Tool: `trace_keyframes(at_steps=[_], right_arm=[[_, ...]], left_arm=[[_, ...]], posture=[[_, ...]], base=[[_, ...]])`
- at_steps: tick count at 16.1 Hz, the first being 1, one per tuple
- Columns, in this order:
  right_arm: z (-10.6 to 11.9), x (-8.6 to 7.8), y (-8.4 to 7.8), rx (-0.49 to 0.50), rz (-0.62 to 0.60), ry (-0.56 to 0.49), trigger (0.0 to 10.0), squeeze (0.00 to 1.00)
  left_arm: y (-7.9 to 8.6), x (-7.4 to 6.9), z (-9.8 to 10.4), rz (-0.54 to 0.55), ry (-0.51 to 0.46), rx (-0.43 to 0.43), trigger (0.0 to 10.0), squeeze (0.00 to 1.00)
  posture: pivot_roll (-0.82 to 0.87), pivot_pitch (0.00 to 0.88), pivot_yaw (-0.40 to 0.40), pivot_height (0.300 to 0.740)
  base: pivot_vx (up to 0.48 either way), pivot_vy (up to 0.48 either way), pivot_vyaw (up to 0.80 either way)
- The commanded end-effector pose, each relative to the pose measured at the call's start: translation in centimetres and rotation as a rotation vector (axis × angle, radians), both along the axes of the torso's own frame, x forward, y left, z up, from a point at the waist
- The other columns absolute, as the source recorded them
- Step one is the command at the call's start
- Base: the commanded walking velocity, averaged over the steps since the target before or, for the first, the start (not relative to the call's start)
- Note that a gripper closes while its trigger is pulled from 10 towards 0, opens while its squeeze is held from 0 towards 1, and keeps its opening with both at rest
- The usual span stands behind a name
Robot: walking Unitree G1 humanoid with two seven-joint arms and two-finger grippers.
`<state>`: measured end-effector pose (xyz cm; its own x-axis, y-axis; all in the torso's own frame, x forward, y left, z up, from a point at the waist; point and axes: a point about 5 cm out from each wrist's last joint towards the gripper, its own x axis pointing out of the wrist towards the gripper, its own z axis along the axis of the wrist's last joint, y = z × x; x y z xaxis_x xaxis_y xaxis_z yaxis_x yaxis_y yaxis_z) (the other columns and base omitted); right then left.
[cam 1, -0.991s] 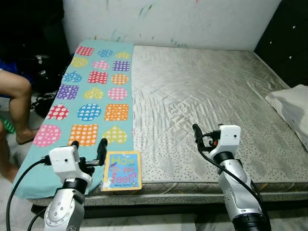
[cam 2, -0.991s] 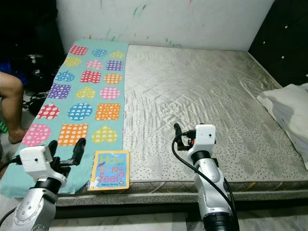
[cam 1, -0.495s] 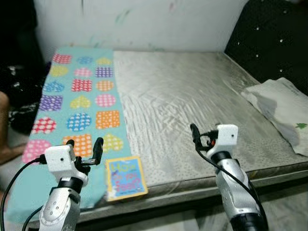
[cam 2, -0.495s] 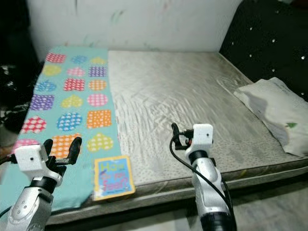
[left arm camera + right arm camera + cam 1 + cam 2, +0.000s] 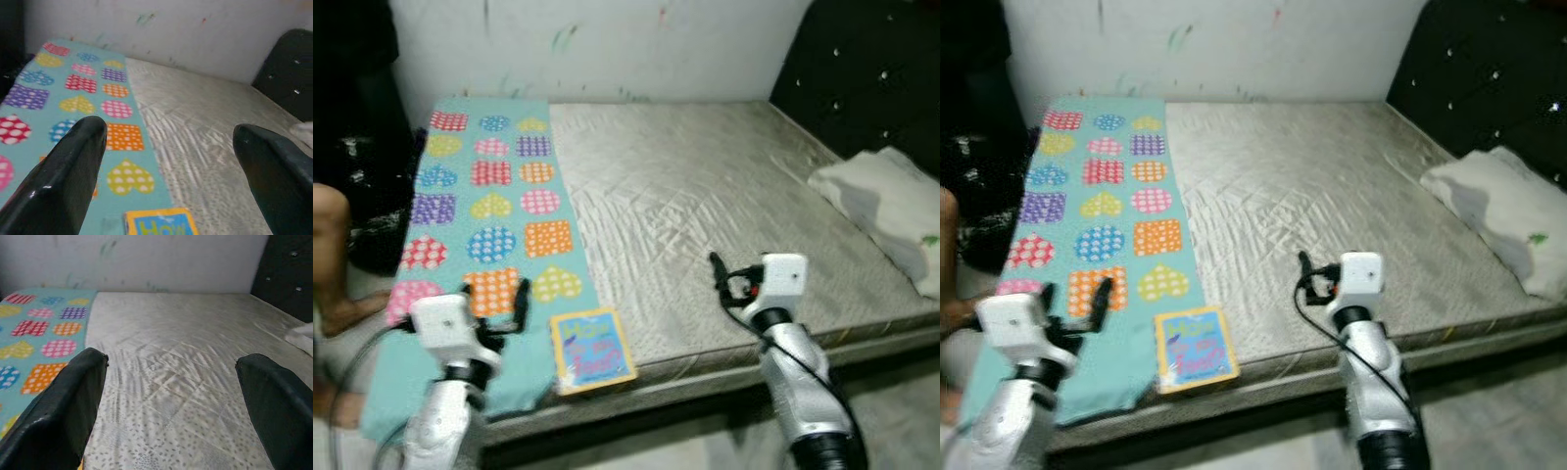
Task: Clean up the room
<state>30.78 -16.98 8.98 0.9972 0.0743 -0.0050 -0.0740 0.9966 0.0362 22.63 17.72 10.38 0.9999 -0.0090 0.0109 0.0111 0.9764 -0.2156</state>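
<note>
Lying at the near edge of the mattress (image 5: 724, 196), just beside the spotted teal blanket (image 5: 480, 206), is a book (image 5: 592, 350); its cover is blurred. The left gripper (image 5: 166, 161) hovers near the book with fingers spread, empty. The right gripper (image 5: 171, 401), also released, hangs above bare mattress. A pillow (image 5: 891, 211) sits at the right by the dark headboard (image 5: 862, 78).

Showing teal blanket (image 5: 480, 206) dotted with multicoloured hearts and squares, grey quilted mattress (image 5: 705, 196), blue-and-yellow book (image 5: 592, 349), white pillow (image 5: 886, 201).
</note>
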Motion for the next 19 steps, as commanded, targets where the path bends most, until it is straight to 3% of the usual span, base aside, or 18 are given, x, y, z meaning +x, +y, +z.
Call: trace_keyframes(at_steps=[1,4,9,19], right_arm=[[0.02,0.04,0.04,0.006,-0.002,0.001,10.0,0.0],[0.0,-0.01,-0.02,0.005,-0.002,0.003,10.0,0.0],[0.03,0.0,-0.04,-0.001,0.003,0.002,10.0,0.0],[0.18,-0.01,-0.07,0.0,-0.006,-0.009,10.0,0.0]], left_arm=[[0.23,0.12,0.18,0.004,-0.001,0.011,10.0,0.0],[0.19,0.16,0.2,0.008,-0.005,0.013,10.0,0.0],[-0.26,0.09,0.4,-0.03,-0.024,0.016,10.0,0.0],[-0.27,0.01,0.44,-0.05,-0.028,0.014,10.0,0.0]], posture=[[0.03,0.029,-0.075,0.74],[0.02,0.03,-0.075,0.74],[0.02,0.031,-0.078,0.74],[0.02,0.035,-0.072,0.74]], base=[[0.0,0.48,0.0],[0.0,0.407,0.0],[0.0,0.0,0.0],[0.367,0.0,0.0]])
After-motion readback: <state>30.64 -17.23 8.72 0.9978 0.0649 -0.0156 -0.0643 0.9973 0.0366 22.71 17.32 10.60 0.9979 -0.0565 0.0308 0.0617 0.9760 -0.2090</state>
